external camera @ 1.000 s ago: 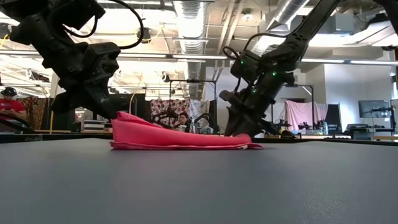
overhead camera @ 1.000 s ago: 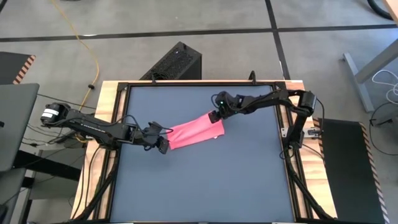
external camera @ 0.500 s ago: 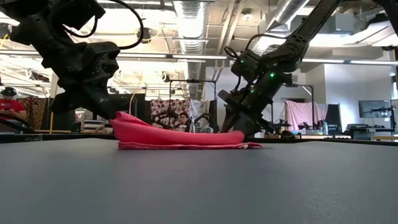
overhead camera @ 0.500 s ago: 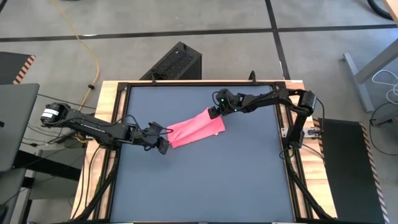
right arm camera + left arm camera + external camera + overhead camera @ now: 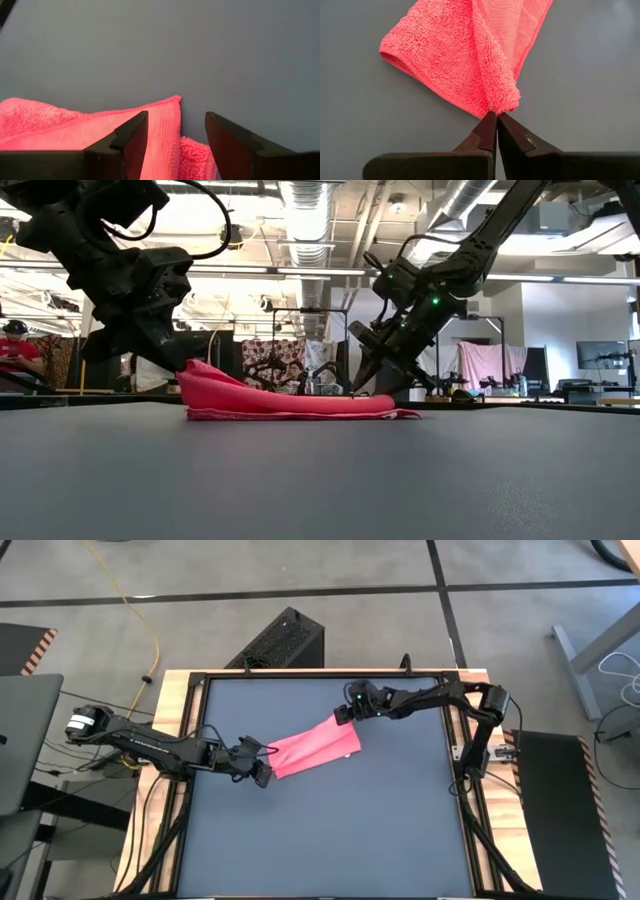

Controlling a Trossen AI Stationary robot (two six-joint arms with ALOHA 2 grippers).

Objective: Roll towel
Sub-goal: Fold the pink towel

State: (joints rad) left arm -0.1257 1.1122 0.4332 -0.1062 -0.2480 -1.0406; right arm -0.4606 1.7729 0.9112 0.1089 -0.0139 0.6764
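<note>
Dark grey worktop (image 5: 330, 820) fills the wooden frame, and behind it we see a workshop with ceiling ducts and a seated person (image 5: 14, 345) in red far off at the side; on the worktop lies the towel (image 5: 315, 747), bright pink, folded into a long band that runs slantwise from left of centre toward the far right; from table height it reads as a low, flat heap, peaked at one end. Our left claw (image 5: 263, 772) is clenched on the towel's near-left end; in its wrist view the two dark fingers (image 5: 487, 131) meet tip to tip with a bunched tuft of pink pinched between them, and the cloth fans out beyond. Our right claw (image 5: 343, 717) stands released, fingers apart, at the towel's far-right end; from table height it hangs just above the cloth without touching; its wrist view shows the folded edge below and between the spread fingers (image 5: 131, 137), grasping nothing.
</note>
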